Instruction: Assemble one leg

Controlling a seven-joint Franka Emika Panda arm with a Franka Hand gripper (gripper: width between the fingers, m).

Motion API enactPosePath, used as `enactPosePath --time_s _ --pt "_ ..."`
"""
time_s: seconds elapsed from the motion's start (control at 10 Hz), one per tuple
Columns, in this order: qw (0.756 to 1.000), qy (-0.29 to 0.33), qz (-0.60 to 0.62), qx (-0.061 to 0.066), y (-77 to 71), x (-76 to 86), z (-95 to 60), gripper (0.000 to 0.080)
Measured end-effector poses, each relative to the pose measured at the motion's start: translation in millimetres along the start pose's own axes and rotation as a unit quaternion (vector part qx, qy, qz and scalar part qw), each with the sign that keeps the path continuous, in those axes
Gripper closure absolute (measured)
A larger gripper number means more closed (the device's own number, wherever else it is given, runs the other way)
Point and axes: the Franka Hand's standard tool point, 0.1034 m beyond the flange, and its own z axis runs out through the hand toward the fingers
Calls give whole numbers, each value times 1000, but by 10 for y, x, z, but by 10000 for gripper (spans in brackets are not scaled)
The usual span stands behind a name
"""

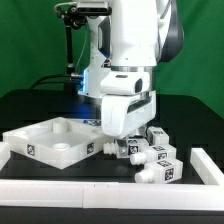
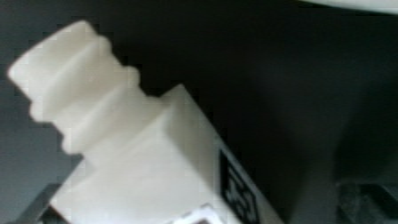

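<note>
In the wrist view a white leg (image 2: pixel 134 140) fills much of the picture's left half, very close to the camera. Its ridged threaded end (image 2: pixel 71 75) points away and a black-and-white tag (image 2: pixel 235 190) shows on its side. The fingertips show at the bottom left and right edges there. In the exterior view my gripper (image 1: pixel 112 142) hangs low over the table at the near right corner of the large white tray-like part (image 1: pixel 40 135), wide open. Several more white legs with tags (image 1: pixel 160 155) lie just to the exterior view's right of the gripper.
A white raised wall (image 1: pixel 60 190) runs along the front of the table and another (image 1: pixel 210 165) stands at the exterior view's right. The black table (image 1: pixel 30 105) lies behind the tray. The arm's body (image 1: pixel 130 50) stands over the parts.
</note>
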Motion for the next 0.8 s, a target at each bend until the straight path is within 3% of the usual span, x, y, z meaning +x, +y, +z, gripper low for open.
enactPosePath --time_s 0.1,0.2,0.3,0.4,0.5,0.6,0.8 --pt "1000 0 0 0 -1 0 -1 150" --pt "1000 0 0 0 -2 -1 1 269" --pt "1000 0 0 0 -2 -1 1 269" --pt "1000 0 0 0 -2 -1 1 477" --pt "1000 0 0 0 -1 -1 0 477" --pt "1000 0 -1 0 0 1 -2 538" --pt "1000 1 -24 -5 64 24 -112 538"
